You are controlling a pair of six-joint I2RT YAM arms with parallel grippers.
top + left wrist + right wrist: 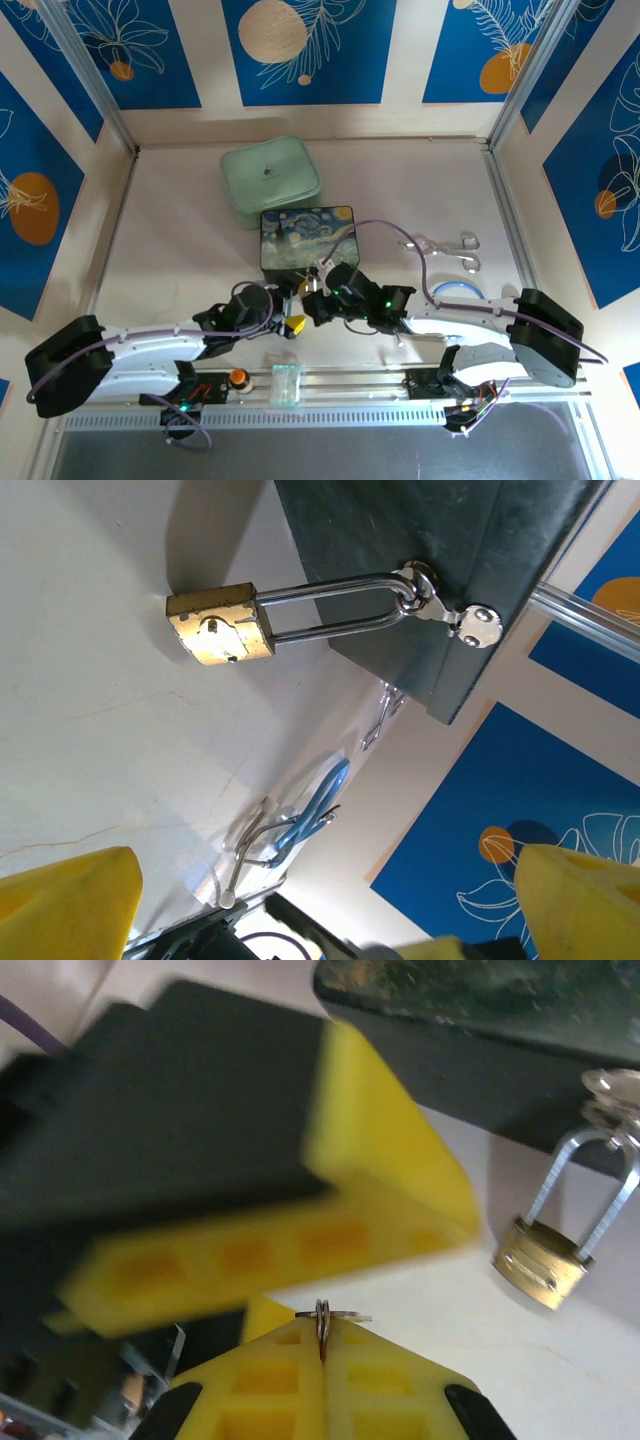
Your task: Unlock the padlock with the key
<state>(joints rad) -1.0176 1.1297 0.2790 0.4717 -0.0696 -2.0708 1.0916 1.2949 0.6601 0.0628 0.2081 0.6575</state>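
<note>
brass padlock [220, 625] tethered to box latch [440, 605]; right gripper [322, 1348] pinches key [322, 1318] for insertion; left gripper [325, 905] spread, likely to steady it.

You've got a mint-green tin [270, 178] sitting at the back of your table [170, 240], with a painted box [307, 235] just beside its near right corner. In the left wrist view you can see the box's dark side and a small metal latch [470, 622] on it. Off to the right lie silver scissors [452, 248], well apart from the box, and a blue loop [458, 289] near them. Down on the front rail there's a clear cup [287, 382] with an orange knob [238, 376] beside it. Blue flowery panels [300, 50] all around.
</note>
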